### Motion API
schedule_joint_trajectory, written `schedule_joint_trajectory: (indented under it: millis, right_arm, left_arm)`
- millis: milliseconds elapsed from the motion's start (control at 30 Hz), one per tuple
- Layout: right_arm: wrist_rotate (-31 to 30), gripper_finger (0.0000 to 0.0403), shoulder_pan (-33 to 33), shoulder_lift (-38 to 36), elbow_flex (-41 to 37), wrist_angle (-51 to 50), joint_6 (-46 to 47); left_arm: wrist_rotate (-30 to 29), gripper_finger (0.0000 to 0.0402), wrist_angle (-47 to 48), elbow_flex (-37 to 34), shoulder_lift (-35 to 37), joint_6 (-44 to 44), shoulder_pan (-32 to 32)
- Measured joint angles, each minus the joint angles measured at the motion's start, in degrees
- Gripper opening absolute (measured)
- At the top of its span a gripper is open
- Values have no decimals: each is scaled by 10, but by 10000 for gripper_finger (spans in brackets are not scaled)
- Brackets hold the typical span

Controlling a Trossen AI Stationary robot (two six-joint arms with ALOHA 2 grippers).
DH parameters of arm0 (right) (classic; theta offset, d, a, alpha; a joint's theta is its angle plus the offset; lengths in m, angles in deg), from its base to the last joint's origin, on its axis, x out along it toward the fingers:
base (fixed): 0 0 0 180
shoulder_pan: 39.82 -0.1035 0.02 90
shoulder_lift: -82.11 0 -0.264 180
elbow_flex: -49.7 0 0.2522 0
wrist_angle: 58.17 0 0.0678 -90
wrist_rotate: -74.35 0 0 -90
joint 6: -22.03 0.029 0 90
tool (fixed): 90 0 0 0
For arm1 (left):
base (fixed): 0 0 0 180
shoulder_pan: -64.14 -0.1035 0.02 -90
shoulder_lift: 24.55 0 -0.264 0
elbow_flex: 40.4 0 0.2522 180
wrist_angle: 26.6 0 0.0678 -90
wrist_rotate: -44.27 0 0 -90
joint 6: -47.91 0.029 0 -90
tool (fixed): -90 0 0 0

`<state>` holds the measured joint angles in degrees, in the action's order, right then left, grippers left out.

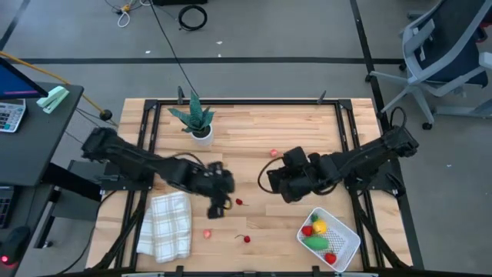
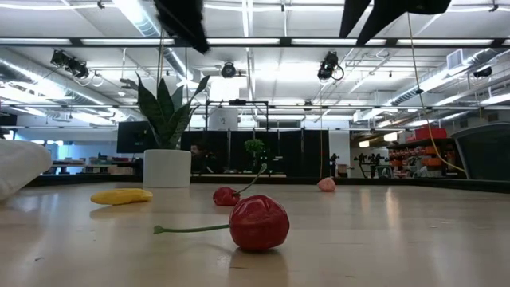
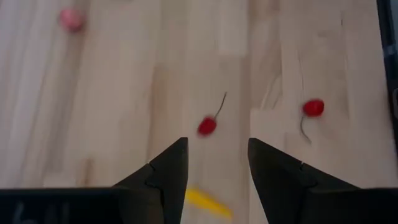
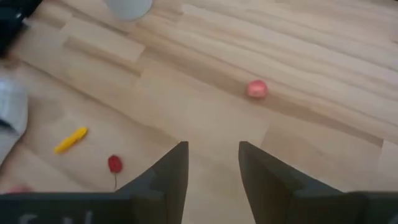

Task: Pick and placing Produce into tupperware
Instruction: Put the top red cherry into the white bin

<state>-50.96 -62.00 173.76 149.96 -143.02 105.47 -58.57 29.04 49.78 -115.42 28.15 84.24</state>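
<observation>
The left gripper (image 3: 217, 171) hangs above the wooden table (image 1: 254, 131), left of centre, with its two dark fingers (image 3: 165, 177) apart and nothing between them. Directly beyond its fingertips lies a small red cherry with a stem (image 3: 208, 126); a thin yellow piece (image 3: 208, 202) lies on the wood below the gap between the fingers, and a second stemmed cherry (image 3: 313, 108) lies farther off to one side. The right gripper (image 4: 212, 168) hangs over the table's middle, right of the left gripper, its fingers (image 4: 171, 174) likewise apart and empty; a pink round piece (image 4: 257, 89) sits on the boards ahead of it. In the high view both arms reach inward from the table's sides, and the two grippers are near each other but not touching. The white meshed container (image 1: 344, 245) stands at the table's near right corner, holding a green oblong piece (image 1: 316, 242), a yellow pepper (image 1: 319, 227) and red pieces (image 1: 307, 230). A folded checked cloth (image 1: 165, 225) lies at the near left, and a spiky green plant in a white pot (image 1: 197, 123) stands toward the far left. Another small pink piece (image 1: 207, 232) rests just beside the cloth.
</observation>
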Motion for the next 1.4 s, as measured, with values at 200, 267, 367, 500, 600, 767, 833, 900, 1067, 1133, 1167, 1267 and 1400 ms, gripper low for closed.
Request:
schedule_joint_trajectory:
  millis: [200,267,367,500,600,767,833,900,1067,1133,1167,1267,1400]
  right_arm:
    - [0,148,16,0,0,0,-1]
    - [0,147,18,0,0,0,-1]
    - [0,146,18,0,0,0,-2]
    - [0,147,18,0,0,0,-16]
    - [0,146,18,0,0,0,-24]
    - [0,144,18,0,0,0,-26]
    - [0,144,18,0,0,0,-26]
    - [0,144,18,0,0,0,-26]
    - [0,144,18,0,0,0,-26]
    - [0,144,18,0,0,0,-26]
    - [0,144,18,0,0,0,-26]
    - [0,144,18,0,0,0,-26]
    - [0,144,18,0,0,0,-26]
  left_arm:
    - [25,174,-88,0,-94,56,-7]
    - [43,174,-102,0,-123,59,-10]
    - [48,174,-112,0,-163,59,-13]
    - [48,174,-135,-1,-199,65,-16]
    - [50,174,-153,-1,-211,69,-16]
    - [50,174,-179,-1,-214,70,-16]
    - [50,174,-184,-1,-214,70,-18]
    - [50,172,-184,-1,-214,69,-20]
    - [51,155,-188,0,-227,69,-30]
    - [59,144,-188,0,-234,69,-33]
    - [66,138,-187,0,-236,69,-33]
    - [74,122,-189,0,-236,69,-33]
    - [77,95,-188,0,-236,60,-35]
